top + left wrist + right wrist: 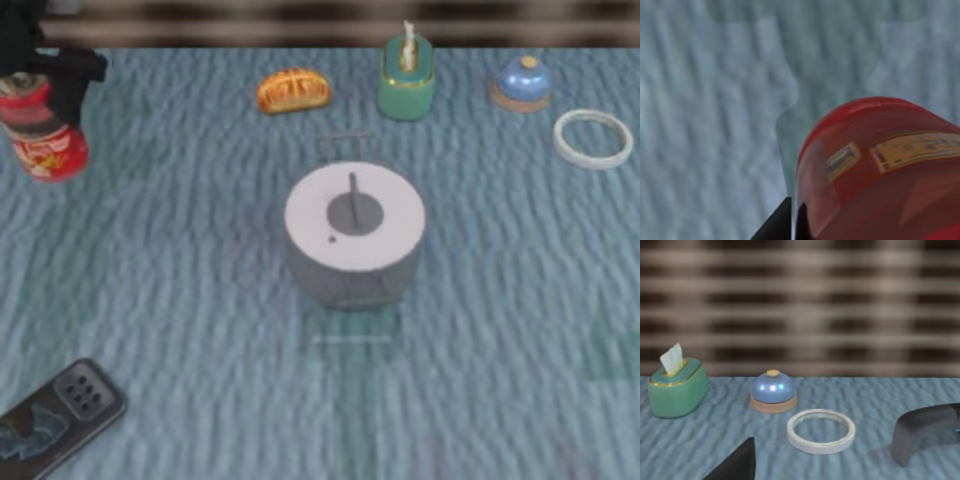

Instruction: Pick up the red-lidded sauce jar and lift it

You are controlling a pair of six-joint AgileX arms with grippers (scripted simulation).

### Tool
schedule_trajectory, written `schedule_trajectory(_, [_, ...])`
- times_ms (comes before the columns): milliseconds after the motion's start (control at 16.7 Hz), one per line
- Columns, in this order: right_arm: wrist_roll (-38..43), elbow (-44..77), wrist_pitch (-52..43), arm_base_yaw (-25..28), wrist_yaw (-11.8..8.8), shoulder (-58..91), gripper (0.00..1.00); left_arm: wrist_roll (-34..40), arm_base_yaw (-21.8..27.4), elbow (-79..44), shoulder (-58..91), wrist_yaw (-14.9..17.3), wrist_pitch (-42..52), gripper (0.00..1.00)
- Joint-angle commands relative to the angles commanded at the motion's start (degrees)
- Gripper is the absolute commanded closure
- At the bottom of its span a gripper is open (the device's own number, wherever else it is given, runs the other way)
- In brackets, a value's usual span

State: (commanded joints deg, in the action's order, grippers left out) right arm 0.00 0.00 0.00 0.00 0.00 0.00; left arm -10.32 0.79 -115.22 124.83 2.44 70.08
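Note:
The red-lidded sauce jar (42,130) is at the table's far left, toward the back, and leans slightly. Its dark band and red label with white-yellow print show below the lid. My left gripper (45,68) is shut on the jar around its upper part, and its black body hides part of the lid. In the left wrist view the red jar (880,170) fills the lower right of the frame, with one dark finger (776,226) pressed against its side and the blue table surface beyond it. My right gripper is outside the top view. Only a dark corner of it (737,465) shows in the right wrist view.
A grey cylinder with a white top (354,235) stands mid-table. Along the back are a bread loaf (292,90), a green tissue box (406,78), a blue bell (521,82) and a white tape ring (593,137). A dark remote (60,415) lies front left. A dark grey curved object (925,432) lies beside the ring.

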Motion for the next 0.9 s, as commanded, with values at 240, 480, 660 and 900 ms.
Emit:
schedule_trajectory(240, [0.0, 0.0, 0.0, 0.0, 0.0, 0.0, 0.00, 0.0, -0.1, 3.5, -3.5, 0.0, -0.2, 1.00])
schedule_trajectory(480, [0.0, 0.0, 0.0, 0.0, 0.0, 0.0, 0.00, 0.0, 0.3, 3.4, -3.4, -0.1, -0.3, 1.00])
schedule_trajectory(660, [0.0, 0.0, 0.0, 0.0, 0.0, 0.0, 0.00, 4.0, 2.9, 6.3, -4.1, -0.9, -2.3, 1.00])
schedule_trajectory(900, [0.0, 0.0, 0.0, 0.0, 0.0, 0.0, 0.00, 15.5, 9.3, 13.7, -6.0, -2.9, -7.4, 1.00])
